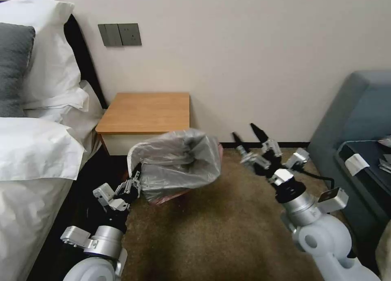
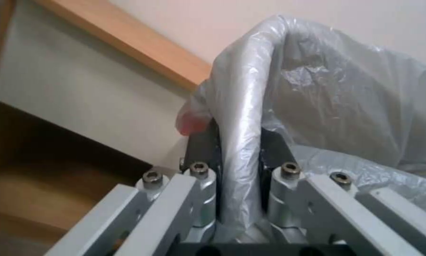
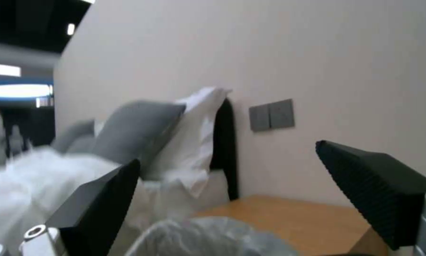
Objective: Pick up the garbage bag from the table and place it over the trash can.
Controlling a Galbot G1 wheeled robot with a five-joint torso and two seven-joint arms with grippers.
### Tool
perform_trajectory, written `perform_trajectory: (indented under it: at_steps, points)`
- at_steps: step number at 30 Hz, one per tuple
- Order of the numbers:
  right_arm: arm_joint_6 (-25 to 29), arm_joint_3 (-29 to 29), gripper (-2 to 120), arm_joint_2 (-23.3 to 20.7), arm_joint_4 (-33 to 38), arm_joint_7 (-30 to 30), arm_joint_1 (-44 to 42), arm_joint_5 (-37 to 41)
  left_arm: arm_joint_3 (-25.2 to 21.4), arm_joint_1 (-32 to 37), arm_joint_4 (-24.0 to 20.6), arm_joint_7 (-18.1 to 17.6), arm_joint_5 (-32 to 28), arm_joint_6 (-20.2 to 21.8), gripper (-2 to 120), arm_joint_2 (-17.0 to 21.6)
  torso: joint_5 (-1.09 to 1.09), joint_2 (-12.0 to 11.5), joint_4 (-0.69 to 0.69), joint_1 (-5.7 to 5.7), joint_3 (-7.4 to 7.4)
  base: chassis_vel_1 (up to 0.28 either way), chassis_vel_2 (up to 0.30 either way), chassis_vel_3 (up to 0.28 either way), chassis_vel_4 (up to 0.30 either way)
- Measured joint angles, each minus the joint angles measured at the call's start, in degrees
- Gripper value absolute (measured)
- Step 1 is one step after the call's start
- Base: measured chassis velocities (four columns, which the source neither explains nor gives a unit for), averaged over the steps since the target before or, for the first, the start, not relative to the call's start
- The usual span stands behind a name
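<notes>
The translucent grey garbage bag [image 1: 179,163] is stretched over the trash can, which is tipped with its mouth towards me in front of the table [image 1: 146,110]. The bag hides most of the can; only a pale strip of rim [image 1: 130,161] shows at the left. My left gripper [image 1: 136,179] is shut on that bag-covered rim, one finger [image 2: 203,145] on each side of it, and a pink-red bit of the bag [image 2: 191,124] shows beside the finger. My right gripper [image 1: 244,130] is open in the air to the right of the bag, holding nothing; its fingers [image 3: 378,185] frame the bag [image 3: 208,236] and the tabletop [image 3: 307,220].
A bed with white pillows and a grey cushion [image 1: 36,110] stands close on the left. A blue-grey sofa [image 1: 358,118] is on the right. The wall runs behind the table. Brown carpet [image 1: 211,232] lies open between my arms.
</notes>
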Motion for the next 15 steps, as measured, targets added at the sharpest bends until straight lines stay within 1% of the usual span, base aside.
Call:
perform_trajectory:
  at_steps: [1, 2, 3, 4, 5, 7, 8, 9, 10, 11, 12, 13, 14, 15]
  points:
    - [0.00, 0.00, 96, 0.00, 0.00, 0.00, 0.00, 0.00, 0.00, 0.00, 0.00, 0.00, 0.00, 0.00, 9, 0.00, 0.00, 0.00, 0.00, 0.00, 0.00, 0.000, 0.000, 0.000, 0.000]
    - [-1.02, -1.65, 92, -1.73, 0.63, 1.24, 0.92, -5.35, 0.05, -0.11, 0.13, -0.34, 3.46, -0.26, 9, 0.27, 0.02, 0.00, 0.00, 0.00, 0.00, 0.000, 0.000, 0.000, 0.000]
    - [-1.85, -2.63, 91, -3.13, 0.93, 2.09, 1.76, -7.97, 0.07, -0.15, 0.14, -0.55, 5.91, -0.43, 9, 0.46, 0.02, 0.00, -0.01, 0.00, 0.00, 0.000, 0.000, 0.000, 0.000]
    - [-3.47, -4.08, 84, -5.53, 1.38, 3.34, 3.18, -10.42, 0.10, -0.20, 0.06, -0.89, 9.05, -0.48, 9, 0.68, 0.03, 0.00, 0.01, 0.00, 0.00, 0.000, 0.000, 0.000, 0.000]
    - [-3.47, -4.08, 84, -5.53, 1.38, 3.34, 3.18, -10.42, 0.10, -0.20, 0.06, -0.89, 9.05, -0.48, 9, 0.68, 0.03, 0.00, 0.01, 0.00, 0.00, 0.000, 0.000, 0.000, 0.000]
    - [-7.73, -7.04, 74, -10.21, 2.33, 5.95, 5.99, -11.74, 0.19, -0.24, -0.17, -1.42, 15.17, -0.51, 9, 0.82, 0.02, 0.00, 0.00, 0.00, 0.00, 0.000, 0.000, 0.000, 0.000]
    - [-9.91, -8.78, 71, -12.84, 2.78, 7.41, 7.72, -11.87, 0.33, -0.22, -0.33, -1.71, 17.85, -0.51, 9, 0.82, 0.02, 0.00, 0.00, 0.00, 0.00, 0.000, 0.000, 0.000, 0.000]
    - [-9.91, -8.78, 71, -12.84, 2.78, 7.41, 7.72, -11.87, 0.33, -0.22, -0.33, -1.71, 17.85, -0.51, 9, 0.82, 0.02, 0.00, 0.00, 0.00, 0.00, 0.000, 0.000, 0.000, 0.000]
    - [-12.02, -10.41, 63, -15.06, 3.14, 8.54, 9.51, -11.97, 0.53, -0.20, -0.52, -1.89, 19.50, -0.51, 9, 0.83, 0.02, 0.00, 0.01, 0.00, 0.00, 0.000, 0.000, 0.000, 0.000]
    - [-15.25, -13.24, 57, -17.69, 3.51, 10.20, 12.47, -12.09, 0.86, -0.22, -0.67, -2.14, 21.67, -0.43, 9, 0.75, 0.02, 0.00, 0.00, 0.00, 0.00, 0.000, 0.000, 0.000, 0.000]
    - [-15.25, -13.24, 57, -17.69, 3.51, 10.20, 12.47, -12.09, 0.86, -0.22, -0.67, -2.14, 21.67, -0.43, 9, 0.75, 0.02, 0.00, 0.00, 0.00, 0.00, 0.000, 0.000, 0.000, 0.000]
    - [-17.91, -15.58, 54, -19.17, 3.64, 11.39, 15.27, -12.05, 1.06, -0.29, -0.70, -2.23, 23.32, -0.36, 9, 0.61, 0.02, 0.00, 0.00, 0.00, 0.00, 0.000, 0.000, 0.000, 0.000]
    - [-19.98, -17.55, 48, -19.91, 3.65, 12.19, 17.55, -11.88, 1.25, -0.37, -0.73, -2.33, 24.69, -0.27, 9, 0.47, 0.02, 0.00, 0.00, 0.00, 0.00, 0.000, 0.000, 0.000, 0.000]
    - [-19.98, -17.55, 48, -19.91, 3.65, 12.19, 17.55, -11.88, 1.25, -0.37, -0.73, -2.33, 24.69, -0.27, 9, 0.47, 0.02, 0.00, 0.00, 0.00, 0.00, 0.000, 0.000, 0.000, 0.000]
